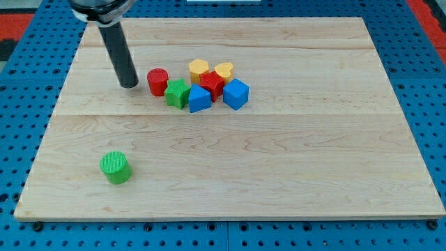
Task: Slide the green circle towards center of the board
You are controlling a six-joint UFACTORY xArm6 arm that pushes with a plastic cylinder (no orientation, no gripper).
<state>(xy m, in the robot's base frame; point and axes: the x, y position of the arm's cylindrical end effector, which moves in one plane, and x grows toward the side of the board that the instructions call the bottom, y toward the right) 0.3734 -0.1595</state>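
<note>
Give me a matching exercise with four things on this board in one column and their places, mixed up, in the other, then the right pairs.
Things:
1. green circle
2. my tip
3. blue cube
4. red cylinder

Places:
A. at the cluster's right edge
B. alone near the view's bottom left
C. at the cluster's left edge, beside the green star
D. left of the cluster, just clear of the nearest block

Pairs: 1-B, 2-D, 3-A, 4-C
</note>
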